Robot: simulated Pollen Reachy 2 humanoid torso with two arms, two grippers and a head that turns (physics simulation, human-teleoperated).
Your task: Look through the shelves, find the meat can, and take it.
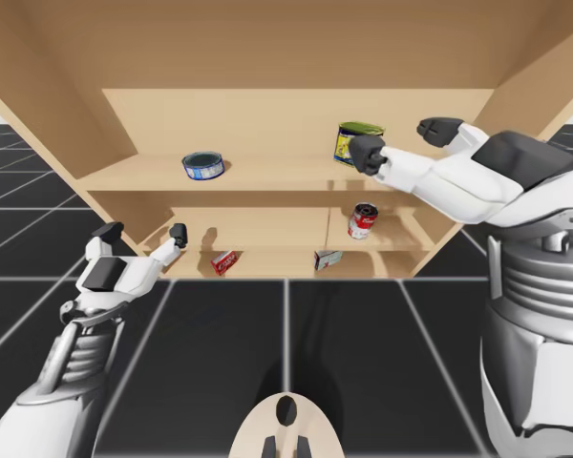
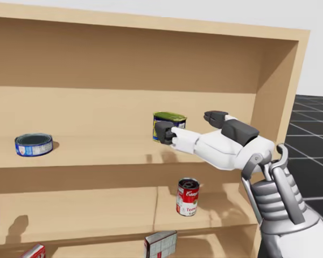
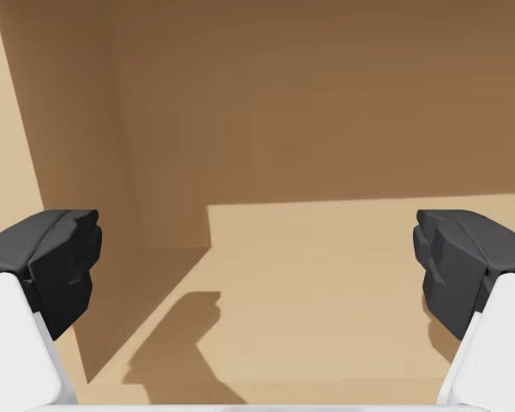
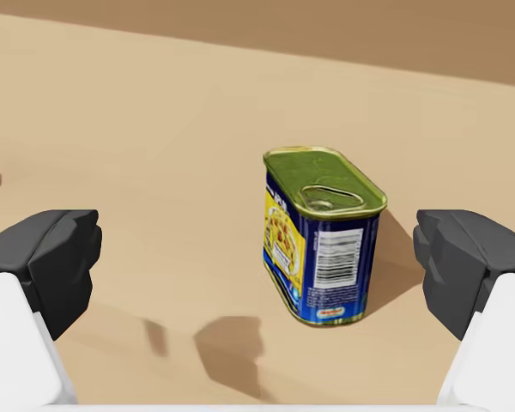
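Search done: the blue meat can stands upright on the upper shelf, ahead of my right gripper, fingers spread wide (nothing touched yet); reaching in and gripping are left; my left gripper gapes empty.

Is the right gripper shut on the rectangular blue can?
No: the right gripper is open, and the rectangular blue can stands upright ahead of it, untouched by either finger.
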